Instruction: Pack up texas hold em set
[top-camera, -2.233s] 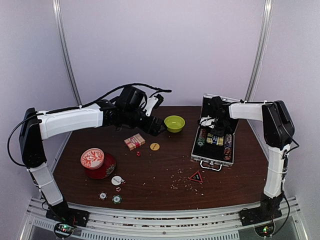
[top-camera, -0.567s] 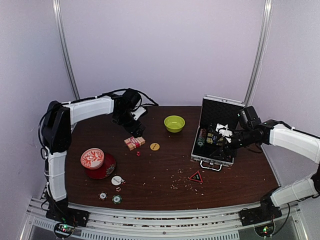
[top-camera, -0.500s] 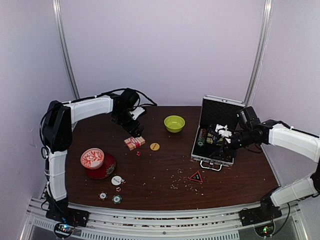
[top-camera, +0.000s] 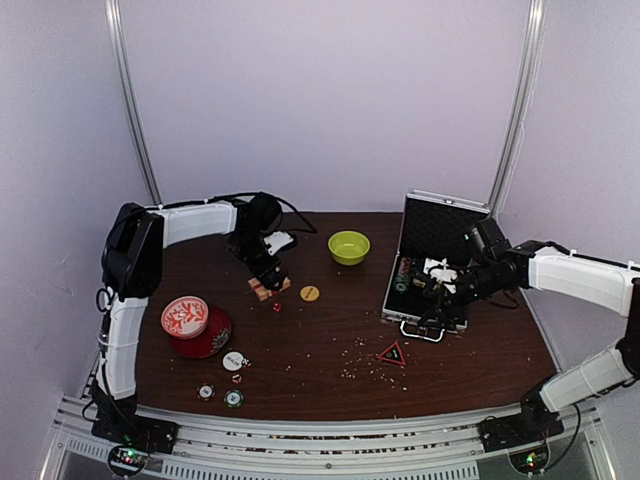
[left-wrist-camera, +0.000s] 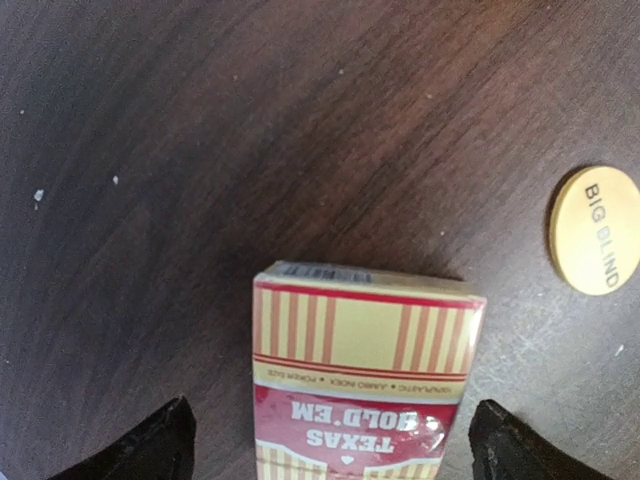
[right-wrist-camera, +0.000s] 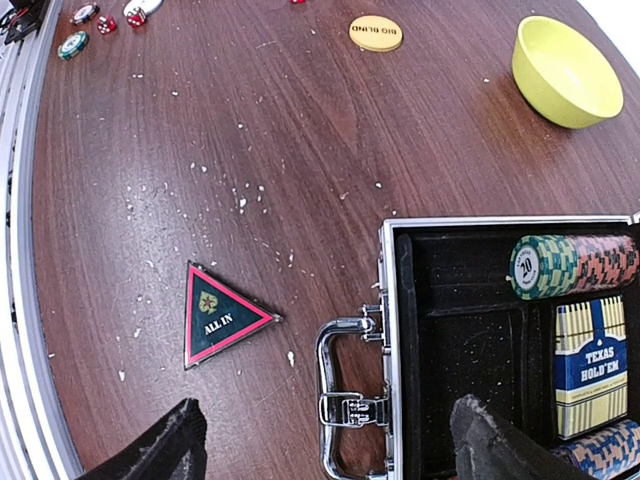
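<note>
**Top view.** The left tool (top-camera: 266, 272) hangs just above the red card deck (top-camera: 269, 287), left of centre on the table (top-camera: 320, 330), with its fingers spread. Right of centre the silver case (top-camera: 428, 275) lies open with its lid up. The right tool (top-camera: 440, 302) hovers over the case's near edge, also spread and holding nothing. The BIG BLIND button (top-camera: 310, 293) lies just right of the deck. The ALL IN triangle (top-camera: 391, 353) lies below the case, and loose chips (top-camera: 233, 398) sit at lower left near the patterned bowl (top-camera: 185, 317). The lime-green bowl (top-camera: 349, 247) is between deck and case.

**Left wrist view.** The deck fills the lower middle, slightly skewed. One dark fingertip (left-wrist-camera: 150, 450) shows in each bottom corner, apart from the deck's long sides. The step in hand looks like picking up this deck. To do it well:
- Turn the wrist a touch to square with the deck.
- Keep the deck centred between the fingers.
- Go down until the tips are almost on the table.
- Then close on the side walls, not over the top face.

**Right wrist view.** The case's handle lies between the spread fingertips at bottom centre. At right, a chip row (right-wrist-camera: 575, 265) and the blue card deck (right-wrist-camera: 590, 365) are already seated. Dice (right-wrist-camera: 105, 27) wait at upper left. This tool would do best to draw clear so the red deck can come in.
</note>
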